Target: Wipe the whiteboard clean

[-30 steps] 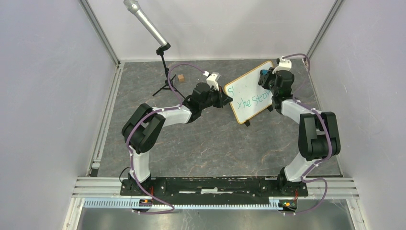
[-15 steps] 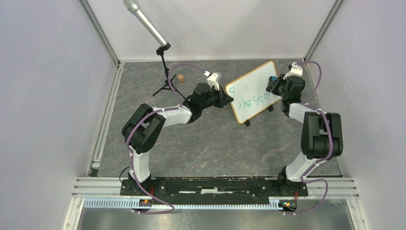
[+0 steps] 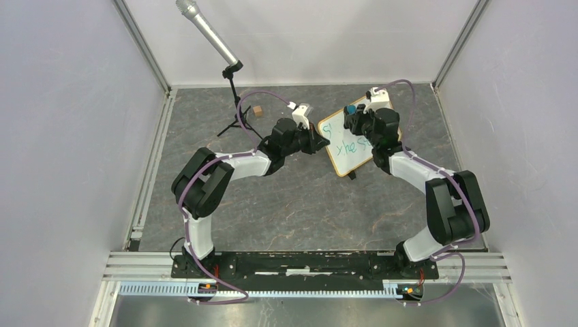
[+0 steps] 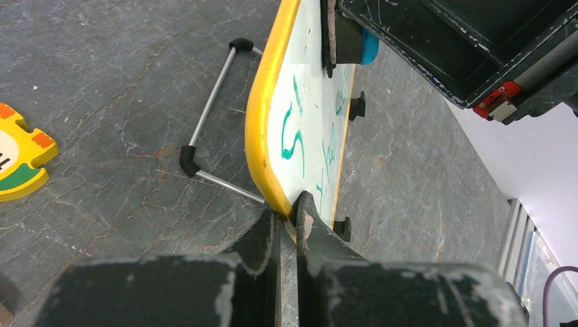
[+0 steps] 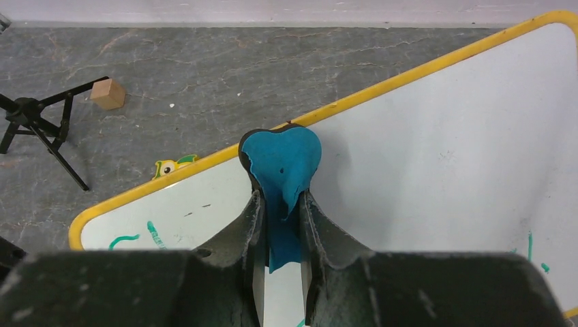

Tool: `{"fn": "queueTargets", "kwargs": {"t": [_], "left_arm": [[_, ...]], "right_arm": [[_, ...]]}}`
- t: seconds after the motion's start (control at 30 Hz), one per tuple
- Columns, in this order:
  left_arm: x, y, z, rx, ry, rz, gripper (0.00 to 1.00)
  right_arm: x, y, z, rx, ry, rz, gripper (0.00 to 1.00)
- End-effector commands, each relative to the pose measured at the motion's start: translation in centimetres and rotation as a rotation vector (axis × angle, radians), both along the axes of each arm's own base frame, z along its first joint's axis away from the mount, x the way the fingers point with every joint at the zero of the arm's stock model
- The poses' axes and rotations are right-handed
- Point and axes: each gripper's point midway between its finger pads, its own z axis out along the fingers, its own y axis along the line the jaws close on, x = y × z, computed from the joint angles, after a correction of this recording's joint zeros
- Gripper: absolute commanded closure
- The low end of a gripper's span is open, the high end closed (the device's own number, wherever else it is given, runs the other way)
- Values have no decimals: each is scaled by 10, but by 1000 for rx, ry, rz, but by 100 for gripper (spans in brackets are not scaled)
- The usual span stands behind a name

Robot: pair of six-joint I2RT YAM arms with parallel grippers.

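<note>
The whiteboard (image 3: 338, 146) stands tilted on small black feet, with a yellowish frame and green handwriting on its left part. My left gripper (image 3: 324, 142) is shut on the board's lower left frame edge, as the left wrist view (image 4: 287, 212) shows close up. My right gripper (image 3: 354, 117) is shut on a blue eraser pad (image 5: 281, 160) and presses it against the board's upper left-middle face (image 5: 443, 136). The board face right of the pad is mostly blank, with small green marks near its right edge. The right arm hides the board's right half from the top camera.
A microphone (image 3: 206, 32) on a black tripod stands at the back left, with a small wooden cube (image 3: 258, 110) beside it. A yellow puzzle piece (image 4: 17, 160) lies on the floor behind the board. Enclosure walls stand on both sides and at the back.
My right gripper has swept with the blue pad from the board's right edge leftward to its upper left-middle. The left gripper has kept its hold on the board.
</note>
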Motion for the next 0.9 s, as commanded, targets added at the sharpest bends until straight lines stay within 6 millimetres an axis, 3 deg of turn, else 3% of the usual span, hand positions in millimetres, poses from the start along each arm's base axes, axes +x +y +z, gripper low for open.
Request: {"fn": "queueTargets", "kwargs": {"t": [0.0,0.17,0.23,0.33,0.57,0.63,0.77,0.87], "left_arm": [[-16,18,-35,170,-11,-65,88],[-15,20,-25,154,-25,-58,58],[-16,24,-18,155,-43,-52,52],[-16,34,0,146,-85,-25,47],[8,67,65,4,-148,137,38],[19,67,76,-16,-170,174,26],[35,51,86,-75,-185,125,25],[38,42,74,-99,-156,80,27]], "right_arm": [[-6,-19,-21,-78,57,-51,100],[-16,-38,-9,-53,16,-72,98],[-19,-39,-4,-52,0,-72,98],[-20,-26,-2,-38,-12,2,91],[-18,-14,-4,-30,-14,64,92],[-19,-9,1,-33,-36,83,92],[-20,-1,4,-62,-54,101,92],[-20,1,3,-65,-53,106,91]]}}
